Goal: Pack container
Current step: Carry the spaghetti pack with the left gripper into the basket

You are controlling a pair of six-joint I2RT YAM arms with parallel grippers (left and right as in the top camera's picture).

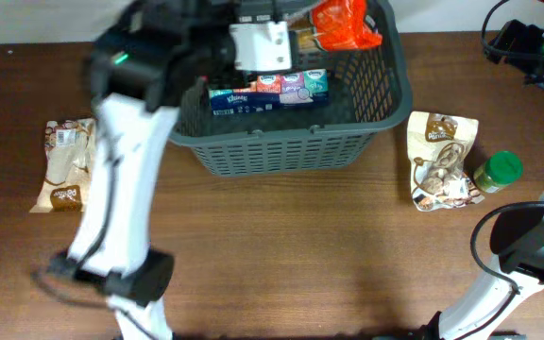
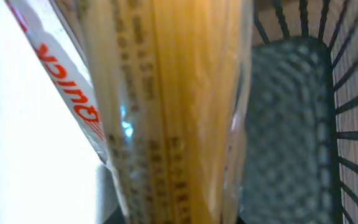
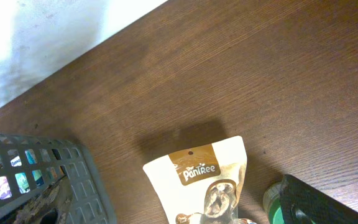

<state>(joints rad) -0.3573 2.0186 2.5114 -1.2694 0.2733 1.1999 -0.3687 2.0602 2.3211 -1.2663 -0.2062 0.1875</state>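
Observation:
The dark grey slotted basket [image 1: 291,151] stands at the back middle of the table. It holds a Kleenex tissue multipack [image 1: 267,92]. My left gripper [image 1: 258,42] hangs over the inside of the basket. It is shut on a clear pack of spaghetti [image 2: 179,112] with red lettering, which fills the left wrist view. The basket's floor [image 2: 284,124] and lattice wall [image 2: 347,93] show behind the pack. My right gripper [image 1: 522,40] is high at the back right, away from the basket. Both dark fingers show in the right wrist view.
A white and brown Pantree pouch [image 1: 442,161] lies right of the basket and also shows in the right wrist view [image 3: 204,180]. A green-lidded jar [image 1: 497,172] stands beside it. Another pouch [image 1: 64,162] lies at the left. The basket's corner [image 3: 86,180] is in the right wrist view.

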